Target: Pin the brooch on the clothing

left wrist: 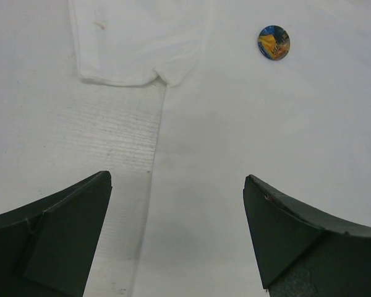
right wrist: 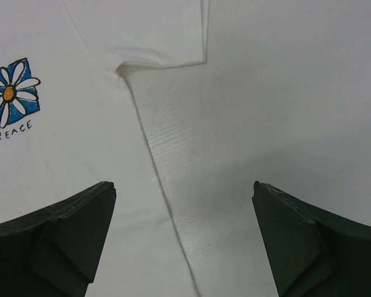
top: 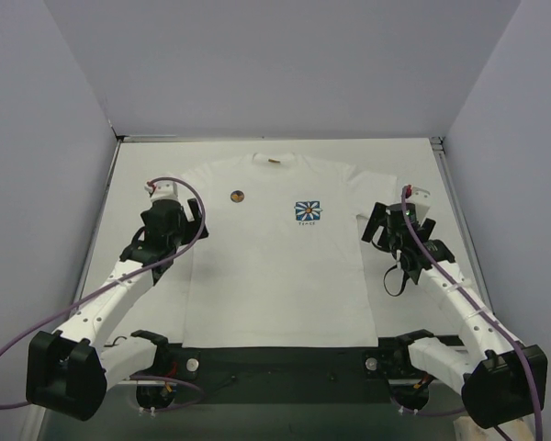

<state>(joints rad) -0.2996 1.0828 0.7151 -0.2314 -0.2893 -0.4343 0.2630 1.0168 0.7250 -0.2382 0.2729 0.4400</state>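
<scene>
Left gripper: jaws spread wide, nothing between them. Its wrist view shows one finger over the bare table and the other over the shirt, so the gap between them sits above the shirt's side edge, just below the left sleeve. Right gripper: likewise fully spread and holding nothing, straddling the opposite side edge beneath the right sleeve, with the inner finger above cloth and the outer above the table. From overhead, both arms reach forward from the near edge and stand at either flank of the shirt, near sleeve level. The white short-sleeved shirt lies flat, face up, collar toward the far wall, hem toward the arm bases. The brooch — a small round disc — rests on the upper chest, on the robot's left of the garment, between the left sleeve and the blue daisy print, apart from both. It sits well ahead of the left gripper, up and to the right in that wrist view. Whether its pin passes through the cloth cannot be determined — only its face shows.
</scene>
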